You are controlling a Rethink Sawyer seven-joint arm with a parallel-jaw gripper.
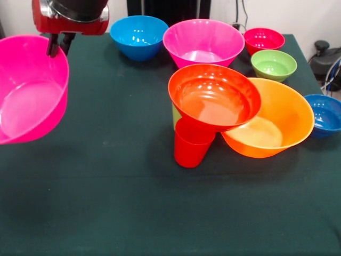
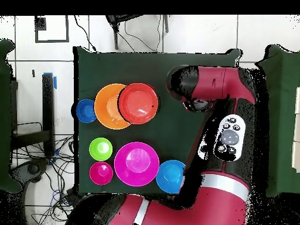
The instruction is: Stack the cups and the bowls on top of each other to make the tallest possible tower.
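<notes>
The gripper (image 1: 58,45) is pinching the rim of a big glossy pink bowl (image 1: 29,88), which is hanging tilted above the dark green table (image 1: 106,202), well apart from the others. The red-orange bowl (image 1: 214,97) is resting across a smooth tapered red cup (image 1: 192,145) and the wide orange bowl (image 1: 277,120).
</notes>
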